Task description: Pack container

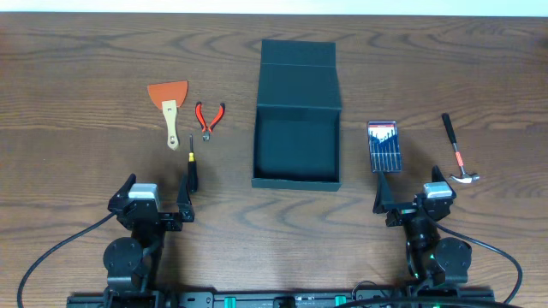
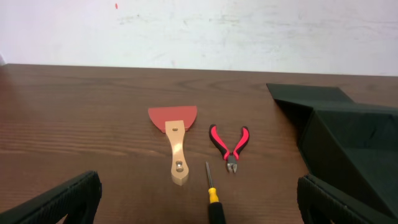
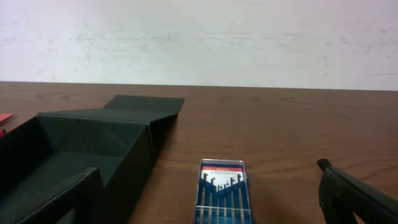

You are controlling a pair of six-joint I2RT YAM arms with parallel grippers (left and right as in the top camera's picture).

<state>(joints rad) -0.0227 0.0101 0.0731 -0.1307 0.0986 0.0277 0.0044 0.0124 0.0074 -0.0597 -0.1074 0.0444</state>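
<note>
The container (image 1: pixel 296 147), a dark teal box, sits open at the table's middle with its flap lid laid back on the far side; nothing lies inside. In the left wrist view the container (image 2: pixel 351 140) is at the right, and in the right wrist view the container (image 3: pixel 81 146) is at the left. My left gripper (image 1: pixel 159 192) stands open near the front edge, with a black and yellow screwdriver (image 2: pixel 213 196) on the table just ahead of it. My right gripper (image 1: pixel 409 190) is open too, just short of a clear case of small screwdrivers (image 3: pixel 224 190). Neither holds anything.
Left of the box lie an orange scraper (image 1: pixel 169 105) with a wooden handle, red pliers (image 1: pixel 209 117) and the screwdriver (image 1: pixel 192 164). Right of it lie the screwdriver case (image 1: pixel 383 145) and a small hammer (image 1: pixel 457 152). A white wall stands behind the table.
</note>
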